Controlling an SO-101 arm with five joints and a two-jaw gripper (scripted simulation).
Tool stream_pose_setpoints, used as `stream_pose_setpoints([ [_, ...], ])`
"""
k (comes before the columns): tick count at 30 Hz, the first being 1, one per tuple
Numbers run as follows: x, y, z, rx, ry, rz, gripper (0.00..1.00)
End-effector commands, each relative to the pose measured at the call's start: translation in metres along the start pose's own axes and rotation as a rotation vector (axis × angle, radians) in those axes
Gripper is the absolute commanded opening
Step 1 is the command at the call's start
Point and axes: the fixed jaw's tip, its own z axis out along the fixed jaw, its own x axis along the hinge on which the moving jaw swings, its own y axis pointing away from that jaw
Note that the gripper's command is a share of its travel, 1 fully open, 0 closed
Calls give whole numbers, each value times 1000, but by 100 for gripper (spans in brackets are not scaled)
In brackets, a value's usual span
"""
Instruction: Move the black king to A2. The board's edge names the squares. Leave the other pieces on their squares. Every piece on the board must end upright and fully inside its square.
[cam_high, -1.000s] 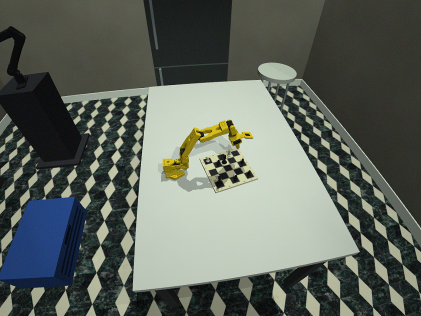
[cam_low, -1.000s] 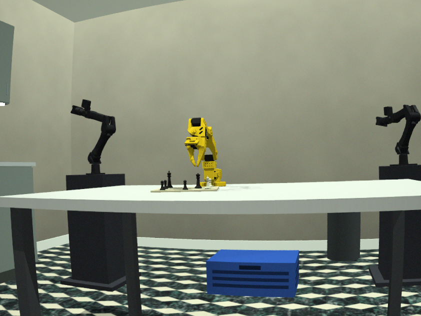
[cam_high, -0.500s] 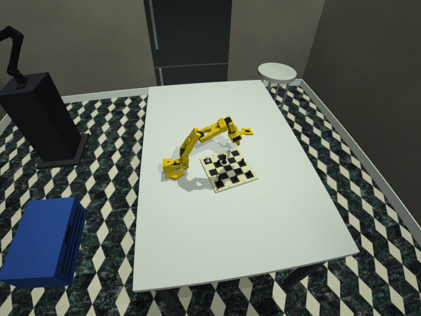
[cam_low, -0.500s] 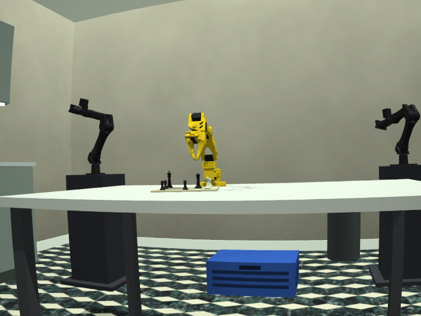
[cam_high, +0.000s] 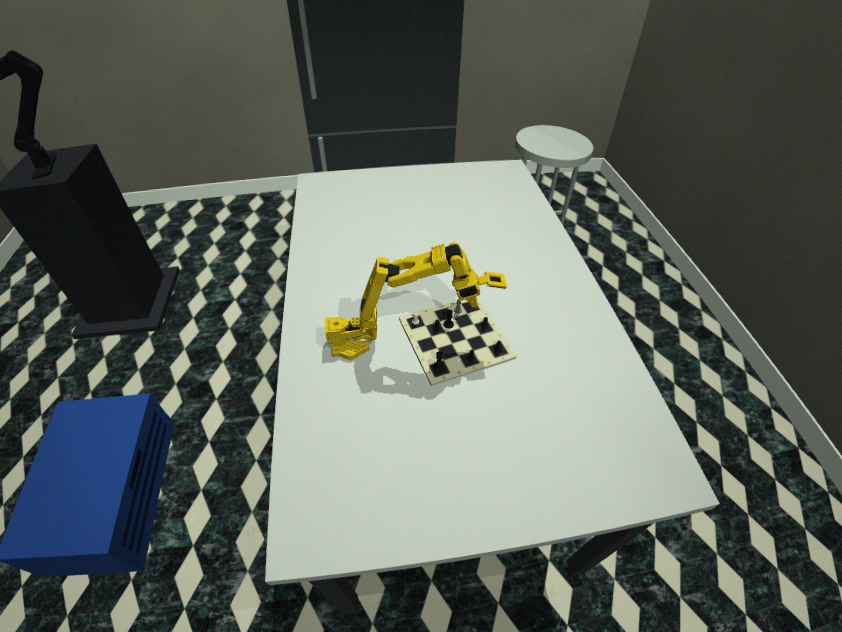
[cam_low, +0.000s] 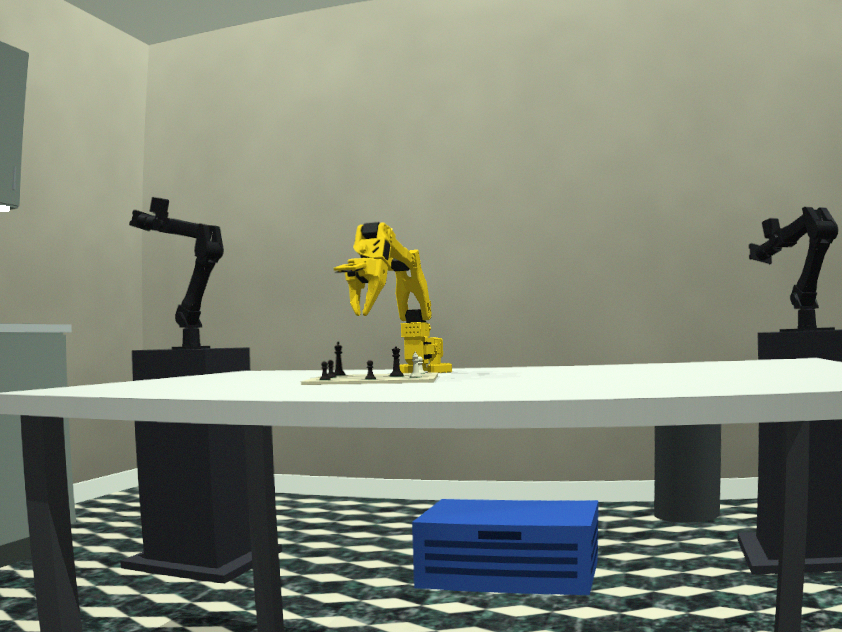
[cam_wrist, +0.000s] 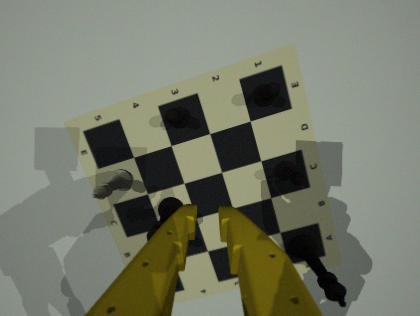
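Hanging above the near edge of the small cream-and-black chessboard (cam_wrist: 197, 157), the yellow two-fingered tool (cam_wrist: 206, 220) is all but closed, with nothing between its fingers. A round-headed black piece (cam_wrist: 169, 207) sits just beside it at 9 o'clock. The tall black king (cam_wrist: 312, 262) stands at 4 o'clock on corner square A1. A pale piece (cam_wrist: 115, 182) sits at 10 o'clock near the 5 edge. Further black pieces occupy rows C and E. Beyond lies the pale grey desk (cam_wrist: 350, 50).

The claw (cam_low: 361, 309) (nearly closed, empty) hangs high above the chessboard (cam_low: 370, 378)
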Motion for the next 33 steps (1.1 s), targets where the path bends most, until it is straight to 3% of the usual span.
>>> stream_pose_setpoints([
  [1,13,-28,-10,43,-85,117,6],
  [7,44,-65,-17,117,-137,280,9],
  [12,67,-81,-18,165,-167,374,11],
  [20,78,-88,-17,189,-181,419,12],
  [33,79,-88,-17,190,-182,422,12],
])
